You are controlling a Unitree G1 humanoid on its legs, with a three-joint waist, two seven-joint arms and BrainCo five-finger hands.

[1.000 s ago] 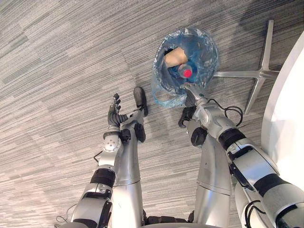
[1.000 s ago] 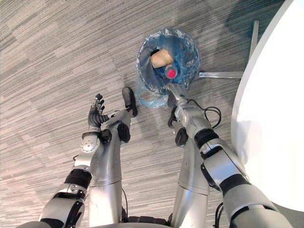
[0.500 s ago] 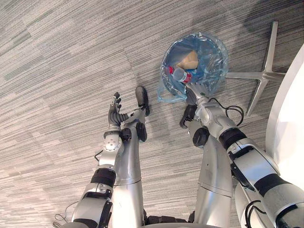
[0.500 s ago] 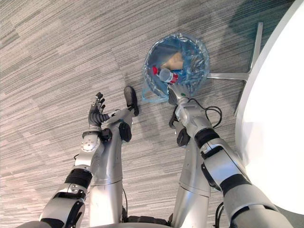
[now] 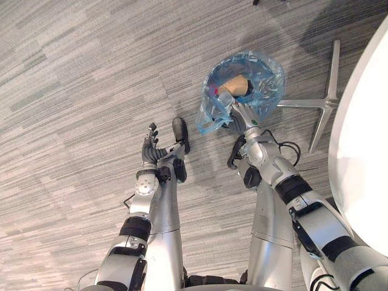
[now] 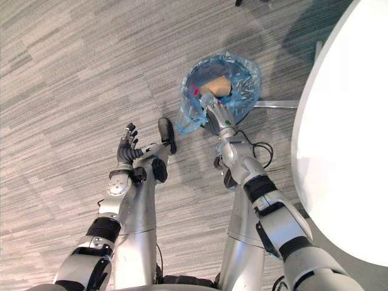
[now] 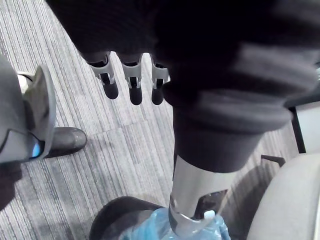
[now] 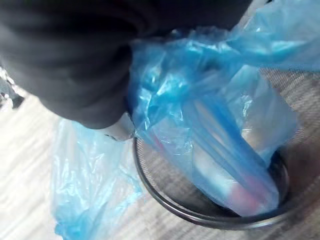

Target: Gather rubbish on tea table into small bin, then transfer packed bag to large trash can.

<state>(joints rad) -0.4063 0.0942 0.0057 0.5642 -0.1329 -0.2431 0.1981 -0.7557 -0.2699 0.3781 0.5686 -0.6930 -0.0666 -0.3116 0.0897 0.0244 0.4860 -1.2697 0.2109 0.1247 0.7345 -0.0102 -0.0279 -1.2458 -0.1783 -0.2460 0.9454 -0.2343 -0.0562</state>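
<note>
From the head, the right hand [image 5: 234,111] pinches the bag [image 5: 259,79] by its near rim while the left hand [image 5: 150,145] hangs open and empty; the left wrist view shows slack fingers [image 7: 134,87]; the right wrist view shows thin, slippery, tearable film half out of the bin [image 8: 200,216], probably light and best gathered at its mouth.

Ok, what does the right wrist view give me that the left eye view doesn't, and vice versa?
Right wrist view: the bin's dark rim close up, one stretch bare of the blue bag, and a reddish shape showing through the plastic. Left eye view: the left hand open above the carpet, a tan item in the bag, the white table and its silver base. Both: the bag in the bin, the right hand at its near edge.
</note>
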